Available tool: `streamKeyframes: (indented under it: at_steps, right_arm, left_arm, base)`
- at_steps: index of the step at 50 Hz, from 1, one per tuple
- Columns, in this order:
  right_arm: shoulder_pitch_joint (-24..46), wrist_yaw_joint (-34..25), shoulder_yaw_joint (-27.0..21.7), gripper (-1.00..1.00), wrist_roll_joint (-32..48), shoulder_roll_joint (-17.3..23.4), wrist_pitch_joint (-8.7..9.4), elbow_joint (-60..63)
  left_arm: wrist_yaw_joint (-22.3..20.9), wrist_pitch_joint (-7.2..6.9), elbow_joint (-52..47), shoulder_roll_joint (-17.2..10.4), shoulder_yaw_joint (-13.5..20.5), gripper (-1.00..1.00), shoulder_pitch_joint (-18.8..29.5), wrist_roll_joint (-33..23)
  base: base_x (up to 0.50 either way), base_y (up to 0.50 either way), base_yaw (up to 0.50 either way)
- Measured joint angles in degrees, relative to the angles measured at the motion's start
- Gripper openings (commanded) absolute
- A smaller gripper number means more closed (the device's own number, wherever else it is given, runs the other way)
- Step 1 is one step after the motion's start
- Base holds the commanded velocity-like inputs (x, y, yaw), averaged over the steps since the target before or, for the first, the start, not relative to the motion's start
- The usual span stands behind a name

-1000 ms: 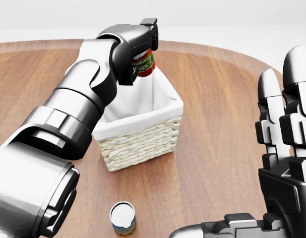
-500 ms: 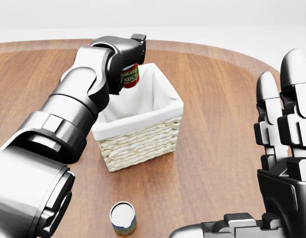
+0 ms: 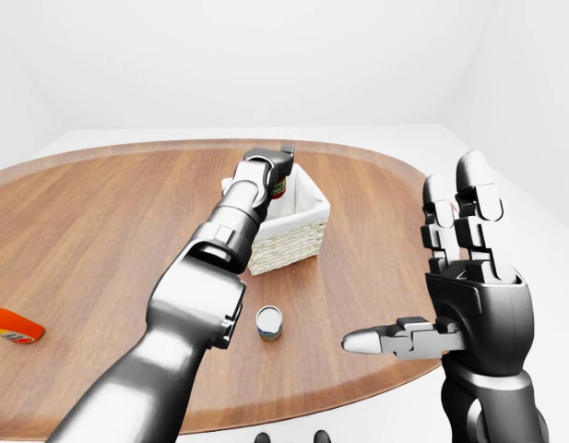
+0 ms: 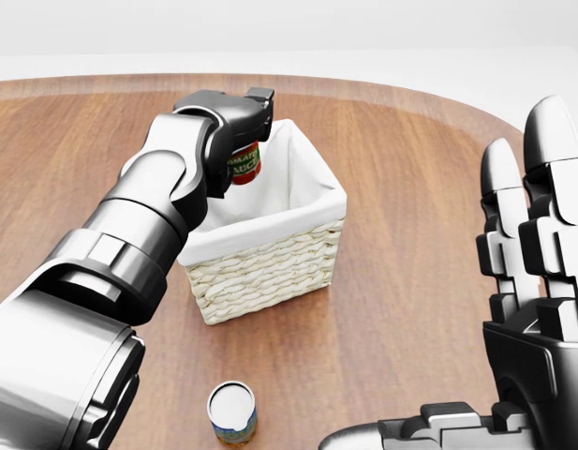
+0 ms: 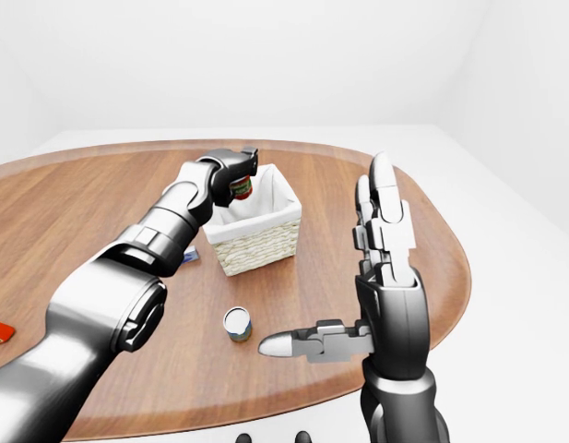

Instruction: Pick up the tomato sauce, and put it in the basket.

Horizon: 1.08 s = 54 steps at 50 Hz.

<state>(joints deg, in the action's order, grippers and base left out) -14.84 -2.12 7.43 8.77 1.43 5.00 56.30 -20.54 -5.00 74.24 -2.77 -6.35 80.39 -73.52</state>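
Down and leftward it has come: over the last second the left hand has carried the tomato sauce can from above the far rim of the basket to a spot over the white-lined opening, near the basket's upper-left corner in the head view. Fingers are clamped round the can, its red and green label showing just under the dark knuckles. It hangs above the liner; whether it touches the cloth can't be told.

Over on the right of the head view, the right hand stands upright, fingers straight up and spread, thumb jutting sideways, gripping nothing, well apart from the basket.

On the wooden worktop, a small can stands upright below the basket, white lid up. Far left in the left-eye view, an orange-red bottle lies on its side.
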Motion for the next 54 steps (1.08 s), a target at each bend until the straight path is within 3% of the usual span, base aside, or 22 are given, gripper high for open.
streamKeyframes:
  at_steps: [1, 2, 3, 4, 5, 54]
  right_arm:
    - [0.00, 0.00, 0.00, 1.00, -0.01, 0.00, 0.00, -0.04]
    - [0.00, 0.01, -0.01, 1.00, -0.02, 0.01, 0.00, -0.10]
    - [-0.01, 0.01, -0.02, 1.00, -0.04, 0.01, 0.00, -0.15]
    - [-0.02, 0.01, -0.03, 1.00, -0.05, 0.01, 0.00, -0.19]
    - [-0.02, 0.01, -0.03, 1.00, -0.05, 0.01, 0.00, -0.21]
    - [0.06, -0.05, -0.05, 1.00, 0.02, -0.01, 0.00, -0.24]
  left_arm:
    - [0.07, 0.00, 0.02, 0.00, -0.01, -1.00, -0.03, -0.02]
    - [0.20, 0.00, 0.05, -0.02, -0.02, -0.84, -0.05, -0.07]
    - [0.34, 0.00, 0.08, -0.03, -0.02, -0.35, -0.04, -0.05]
    - [0.50, 0.00, 0.03, -0.03, -0.01, 0.58, 0.00, -0.12]
    - [0.62, 0.00, 0.00, -0.03, 0.00, 1.00, 0.03, -0.25]
    - [1.59, 0.00, -0.08, -0.76, 0.16, 1.00, 0.44, -2.08]
  base:
    - [0.00, 0.00, 0.00]
    - [0.00, 0.00, 0.00]
    - [0.00, 0.00, 0.00]
    - [0.00, 0.00, 0.00]
    - [0.00, 0.00, 0.00]
    - [0.00, 0.00, 0.00]
